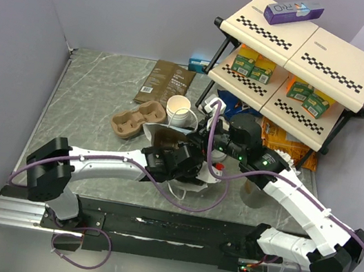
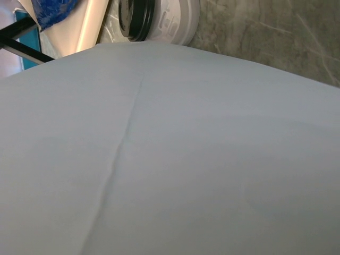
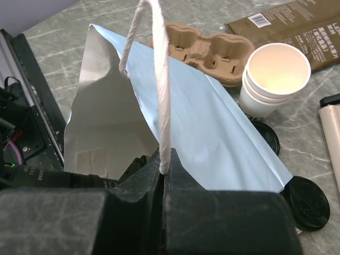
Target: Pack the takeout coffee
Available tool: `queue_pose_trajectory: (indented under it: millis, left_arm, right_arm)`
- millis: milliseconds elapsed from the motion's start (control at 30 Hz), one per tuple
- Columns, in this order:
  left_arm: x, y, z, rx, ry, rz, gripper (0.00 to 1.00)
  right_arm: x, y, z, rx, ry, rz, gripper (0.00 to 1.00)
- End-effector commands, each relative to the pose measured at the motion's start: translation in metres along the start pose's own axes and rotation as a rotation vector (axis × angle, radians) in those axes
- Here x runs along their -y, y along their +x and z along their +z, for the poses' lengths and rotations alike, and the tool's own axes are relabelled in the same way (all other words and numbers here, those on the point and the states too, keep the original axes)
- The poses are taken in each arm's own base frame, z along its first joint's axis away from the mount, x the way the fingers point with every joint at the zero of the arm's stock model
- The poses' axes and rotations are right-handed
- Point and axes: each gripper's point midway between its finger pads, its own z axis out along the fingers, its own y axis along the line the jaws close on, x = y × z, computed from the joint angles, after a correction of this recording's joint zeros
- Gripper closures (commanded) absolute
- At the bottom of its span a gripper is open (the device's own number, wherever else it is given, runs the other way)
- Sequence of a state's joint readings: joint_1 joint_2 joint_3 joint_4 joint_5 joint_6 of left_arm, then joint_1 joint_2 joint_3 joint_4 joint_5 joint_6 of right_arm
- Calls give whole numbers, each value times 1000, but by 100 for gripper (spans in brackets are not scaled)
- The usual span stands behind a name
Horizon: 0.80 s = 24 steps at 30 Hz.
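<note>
A black lid (image 2: 172,21) and a whitish lid lie just past the far edge of the white paper bag (image 2: 175,159). That bag fills the left wrist view and hides my left gripper's fingers. From above, my left gripper (image 1: 188,159) is pushed into the bag (image 1: 157,130), jaws spread. My right gripper (image 3: 164,172) is shut on the bag's white twisted handle (image 3: 159,79), holding the mouth up. A stack of unlidded white cups (image 3: 273,79) stands beyond the bag (image 3: 212,127). Two loose black lids (image 3: 305,202) lie beside it.
A brown pulp cup carrier (image 1: 136,120) and a dark-brown coffee pouch (image 1: 165,83) lie behind the bag. A two-level checkered shelf (image 1: 305,66) with boxes stands at the back right, with snack bags under it. A grey wall (image 1: 15,45) runs along the left.
</note>
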State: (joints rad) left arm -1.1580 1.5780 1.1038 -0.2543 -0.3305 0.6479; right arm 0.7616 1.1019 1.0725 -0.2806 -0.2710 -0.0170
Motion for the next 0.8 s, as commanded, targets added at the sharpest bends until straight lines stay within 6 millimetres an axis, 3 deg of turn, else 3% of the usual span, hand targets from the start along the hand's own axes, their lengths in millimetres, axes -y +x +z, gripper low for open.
queue_pose_trajectory:
  millis: [0,233,400,567,667,767]
  left_arm:
    - [12,-19,19,55,65,-3,99]
    - [18,-27,9,109,123,1,99]
    - [26,-25,8,113,157,-11,77]
    - [20,-24,5,126,137,-38,54]
    - [19,-23,0,142,135,-34,45]
    - [22,-22,-5,150,159,-29,41]
  right_arm:
    - [-44,-20,0,64,-184,45,100]
    - [-46,-22,0,65,-192,49,100]
    - [-48,-20,0,59,-200,63,100]
    - [-45,-19,-1,57,-185,61,100]
    - [-44,-17,-1,53,-180,62,100]
    - [-42,-18,-1,56,-171,65,100]
